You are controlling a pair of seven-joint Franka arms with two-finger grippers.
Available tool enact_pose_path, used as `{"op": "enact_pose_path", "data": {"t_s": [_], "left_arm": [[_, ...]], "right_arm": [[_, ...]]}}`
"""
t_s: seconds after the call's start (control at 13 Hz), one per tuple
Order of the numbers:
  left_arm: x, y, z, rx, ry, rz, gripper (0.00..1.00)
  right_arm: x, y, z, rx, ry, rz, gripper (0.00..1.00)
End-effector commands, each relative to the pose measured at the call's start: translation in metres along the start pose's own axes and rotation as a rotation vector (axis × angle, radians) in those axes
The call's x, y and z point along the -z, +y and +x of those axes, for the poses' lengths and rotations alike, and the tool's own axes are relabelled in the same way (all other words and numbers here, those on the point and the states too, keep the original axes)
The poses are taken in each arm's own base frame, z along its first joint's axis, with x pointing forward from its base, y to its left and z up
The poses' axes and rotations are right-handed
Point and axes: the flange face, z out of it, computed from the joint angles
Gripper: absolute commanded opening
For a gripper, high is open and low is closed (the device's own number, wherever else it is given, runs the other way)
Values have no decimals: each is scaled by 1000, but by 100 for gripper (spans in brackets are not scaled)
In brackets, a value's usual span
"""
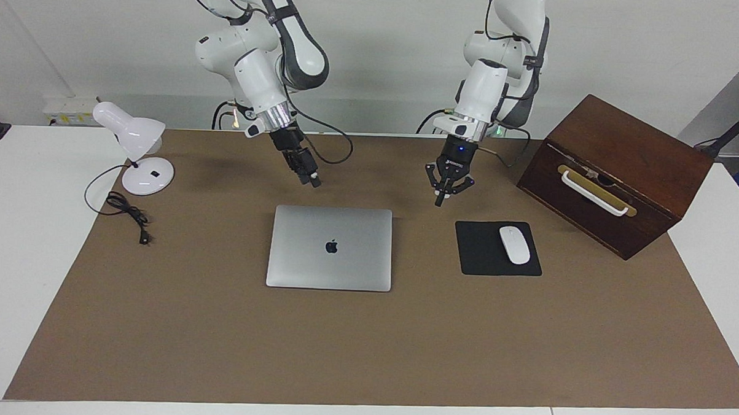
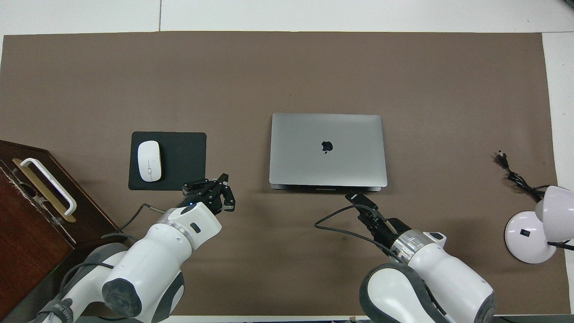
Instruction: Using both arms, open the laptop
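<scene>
I was on the approach: both grippers, left [image 1: 440, 201] clenched empty, right [image 1: 312, 182] unreadable, hung beside the closed laptop [image 1: 330, 248]; next needs lid-edge contact.

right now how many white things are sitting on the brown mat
2: the mouse on the mouse pad toward the left arm's end, and the lamp toward the right arm's end. Nothing seems hidden.

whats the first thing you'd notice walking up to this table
The closed silver laptop lies flat in the middle of the brown mat, lid down. Both arms hang just on the robots' side of it: the right gripper over the mat near its edge, the left gripper, fingers shut, over bare mat between laptop and mouse pad. A big dark wooden box sits at the left arm's end.
</scene>
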Motion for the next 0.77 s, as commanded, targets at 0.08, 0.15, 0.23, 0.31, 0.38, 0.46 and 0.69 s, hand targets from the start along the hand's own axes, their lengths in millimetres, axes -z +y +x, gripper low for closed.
{"op": "enact_pose_path", "data": {"t_s": [0.08, 0.15, 0.23, 0.31, 0.38, 0.46, 0.69], "left_arm": [[-27, 22, -27, -32, 47, -41, 0], [-30, 29, -28, -40, 43, -49, 0], [-33, 33, -30, -49, 36, -55, 0], [-35, 38, -34, -58, 28, -62, 0], [-42, 44, -40, -70, 10, -68, 0], [-49, 52, -38, -80, 7, -78, 0], [-69, 71, -34, -103, -1, -96, 0]], "right_arm": [[-18, -10, 4, -31, 23, -14, 94], [-22, -12, 5, -32, 25, -17, 94], [-26, -14, 6, -33, 27, -20, 94], [-29, -18, 7, -35, 27, -17, 94], [-31, -22, 9, -38, 27, -13, 94], [-34, -26, 10, -40, 29, -11, 94], [-42, -35, 18, -52, 36, -5, 94]]}}
